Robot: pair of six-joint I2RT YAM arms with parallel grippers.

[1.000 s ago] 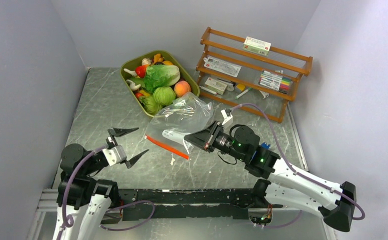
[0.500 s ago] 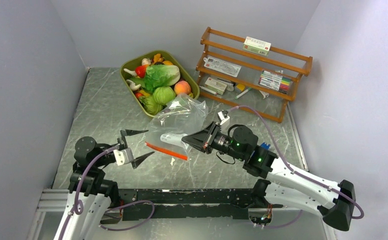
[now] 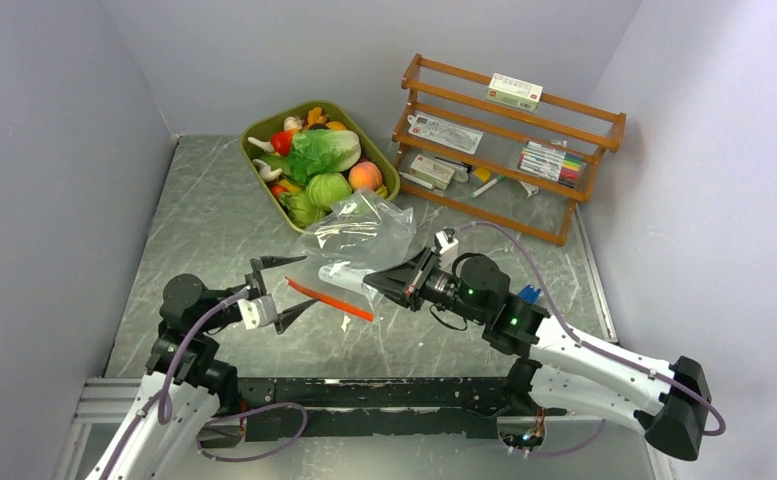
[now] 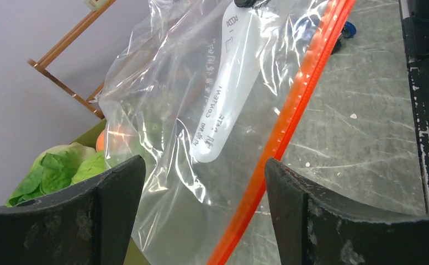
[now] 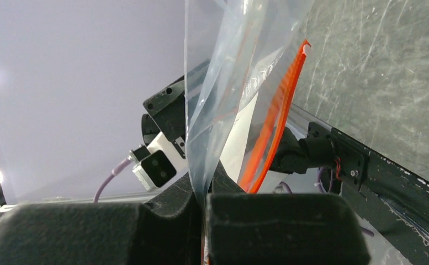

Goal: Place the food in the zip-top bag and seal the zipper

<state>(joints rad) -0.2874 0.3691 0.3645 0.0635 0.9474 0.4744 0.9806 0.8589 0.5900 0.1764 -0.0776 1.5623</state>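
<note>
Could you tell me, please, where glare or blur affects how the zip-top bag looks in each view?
Top external: even light, sharp; the zip-top bag carries small white glints. Left wrist: its label print is sharp, the left pincer dark and soft-edged. Right wrist: plastic near the right pincer is blurred, the wall beyond washed out.

Light was soft and even; glare streaked the zip-top bag (image 4: 162, 83) just ahead of the left gripper (image 4: 201, 176), itself slightly blurred.

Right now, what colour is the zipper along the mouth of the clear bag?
Orange-red. The zipper shows best in the left wrist view.
</note>
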